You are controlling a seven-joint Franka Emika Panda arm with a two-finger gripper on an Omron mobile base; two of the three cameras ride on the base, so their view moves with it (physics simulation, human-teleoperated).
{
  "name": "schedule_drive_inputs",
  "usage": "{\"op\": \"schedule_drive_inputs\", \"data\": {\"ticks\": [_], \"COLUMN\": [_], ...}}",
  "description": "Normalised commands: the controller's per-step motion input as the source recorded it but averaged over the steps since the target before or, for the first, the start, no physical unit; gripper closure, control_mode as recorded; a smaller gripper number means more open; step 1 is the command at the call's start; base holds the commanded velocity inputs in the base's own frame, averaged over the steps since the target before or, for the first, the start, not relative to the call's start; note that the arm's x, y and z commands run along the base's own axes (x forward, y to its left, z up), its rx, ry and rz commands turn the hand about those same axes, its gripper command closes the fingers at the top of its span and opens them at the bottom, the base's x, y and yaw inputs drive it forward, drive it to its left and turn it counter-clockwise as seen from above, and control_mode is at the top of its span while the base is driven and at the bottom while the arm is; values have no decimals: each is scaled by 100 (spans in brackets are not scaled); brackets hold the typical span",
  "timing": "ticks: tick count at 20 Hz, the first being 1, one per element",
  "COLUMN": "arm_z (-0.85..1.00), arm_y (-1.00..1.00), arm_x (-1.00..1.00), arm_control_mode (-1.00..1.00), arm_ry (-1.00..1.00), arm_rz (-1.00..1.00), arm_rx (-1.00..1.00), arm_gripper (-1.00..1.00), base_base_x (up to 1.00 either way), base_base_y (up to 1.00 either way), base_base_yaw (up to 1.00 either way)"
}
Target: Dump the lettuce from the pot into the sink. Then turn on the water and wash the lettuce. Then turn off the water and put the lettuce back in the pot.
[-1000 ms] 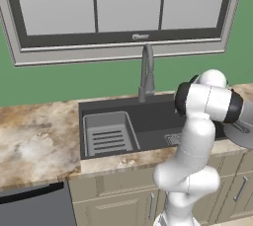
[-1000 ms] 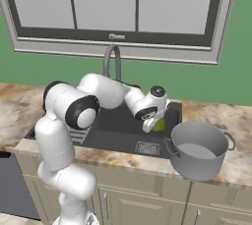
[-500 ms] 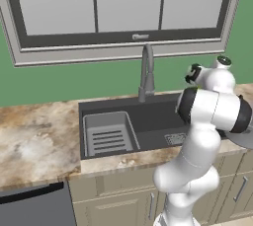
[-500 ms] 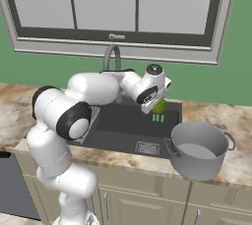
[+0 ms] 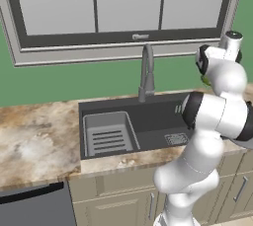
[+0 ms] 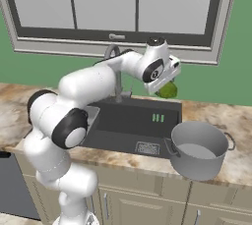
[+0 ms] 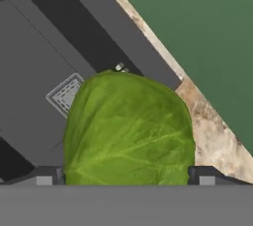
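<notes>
My gripper (image 6: 166, 87) is shut on the bright-green lettuce (image 6: 168, 90) and holds it high in the air over the back right corner of the dark sink (image 6: 129, 123). In the hand view the lettuce (image 7: 128, 131) sits between my two fingertips, with the sink floor and its square drain grate (image 7: 64, 93) far below. The silver-grey pot (image 6: 199, 150) stands on the counter to the right of the sink, lower than the lettuce and nearer the front. In the left base view a sliver of the lettuce (image 5: 204, 79) peeks out beside my wrist.
The tall grey faucet (image 5: 146, 73) rises behind the sink's middle. A light-grey slotted rack (image 5: 106, 133) lies in the sink's left half. Marbled counter (image 5: 34, 131) runs on both sides, with a green wall and a window behind.
The arm has lifted the lettuce up out of the sink and carried it to the right, towards the back right corner above the counter's edge.
</notes>
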Motion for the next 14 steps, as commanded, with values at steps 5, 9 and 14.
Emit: {"op": "schedule_drive_inputs", "data": {"ticks": [5,9,14], "arm_z": [79,22,-1], "arm_y": [-53,-71,-68], "arm_x": [-67,-92,-93], "arm_control_mode": [-100,-100,-100], "arm_ry": [5,0,0], "arm_rz": [-22,-24,-22], "arm_rx": [-1,-1,-1], "arm_gripper": [100,100,100], "base_base_x": [0,0,0], "base_base_y": [0,0,0], "base_base_yaw": [0,0,0]}}
